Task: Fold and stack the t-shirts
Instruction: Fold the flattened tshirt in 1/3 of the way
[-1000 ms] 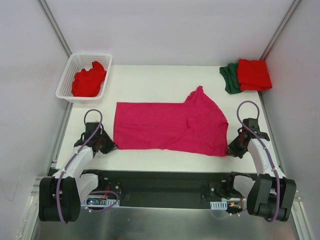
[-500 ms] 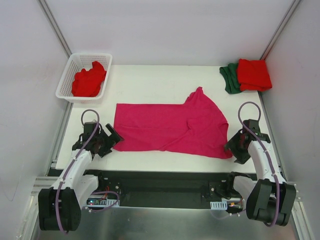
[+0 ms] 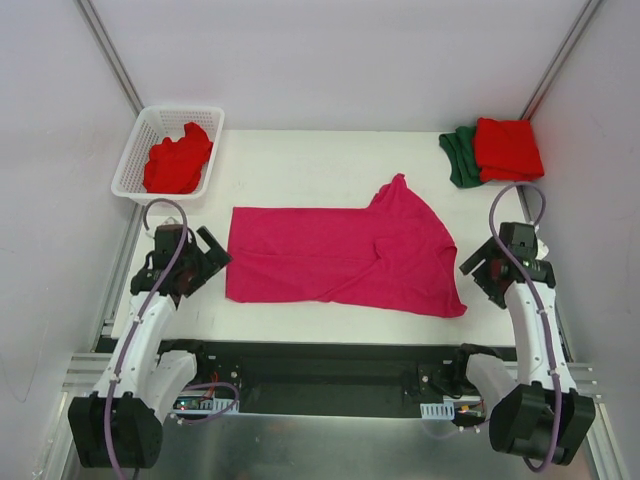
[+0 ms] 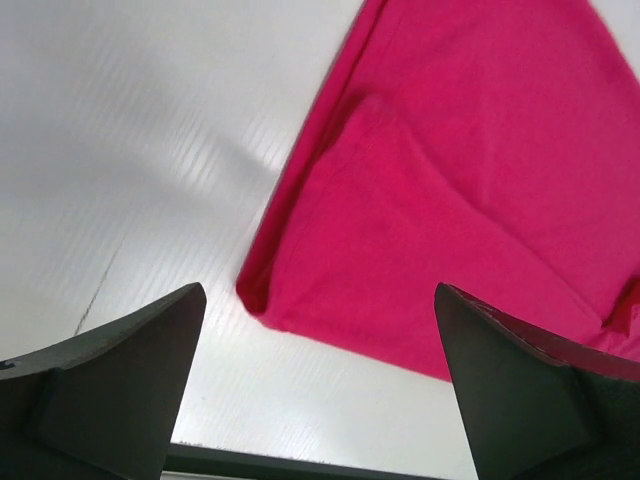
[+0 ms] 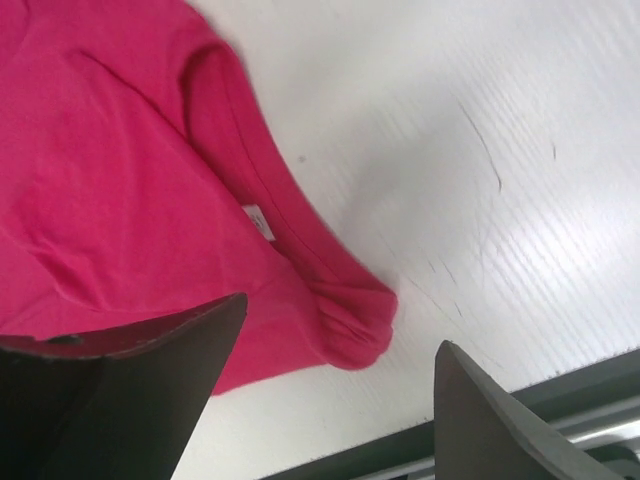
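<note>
In right wrist view only, a label [image 5: 258, 222] on magenta t-shirt [image 5: 110, 180]

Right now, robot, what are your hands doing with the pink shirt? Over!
Left gripper open, right gripper open, both empty. Pink shirt lies spread between them, ungripped. Nothing on top of it. Over.

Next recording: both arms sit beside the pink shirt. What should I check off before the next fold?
1. Left tool open, holding nothing: ok.
2. Right tool open, holding nothing: ok.
3. Pink shirt lying flat: not ok, its near right corner is bunched and one part pokes out at the far edge.
4. Folded red shirt resting on the green shirt, clear of both arms: ok.
5. Crumpled red shirt inside the basket, out of the way: ok.
</note>
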{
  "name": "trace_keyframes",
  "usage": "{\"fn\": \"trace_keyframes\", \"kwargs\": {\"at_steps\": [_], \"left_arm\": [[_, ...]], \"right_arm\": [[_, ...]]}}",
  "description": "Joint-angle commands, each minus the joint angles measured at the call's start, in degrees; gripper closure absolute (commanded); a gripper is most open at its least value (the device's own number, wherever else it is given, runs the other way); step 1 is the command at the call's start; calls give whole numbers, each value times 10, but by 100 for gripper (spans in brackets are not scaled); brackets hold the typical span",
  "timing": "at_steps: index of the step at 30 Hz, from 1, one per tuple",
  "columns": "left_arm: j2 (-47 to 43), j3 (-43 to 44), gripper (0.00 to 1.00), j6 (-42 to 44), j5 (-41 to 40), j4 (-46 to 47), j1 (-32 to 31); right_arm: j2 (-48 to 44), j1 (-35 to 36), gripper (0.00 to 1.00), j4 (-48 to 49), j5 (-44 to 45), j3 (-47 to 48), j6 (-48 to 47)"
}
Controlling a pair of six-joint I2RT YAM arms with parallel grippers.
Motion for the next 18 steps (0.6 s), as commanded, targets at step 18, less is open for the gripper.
{"fn": "trace_keyframes", "kwargs": {"at_steps": [18], "left_arm": [[295, 119, 1, 127, 46, 405, 2]], "right_arm": [[369, 81, 18, 309, -203, 267, -72]]}}
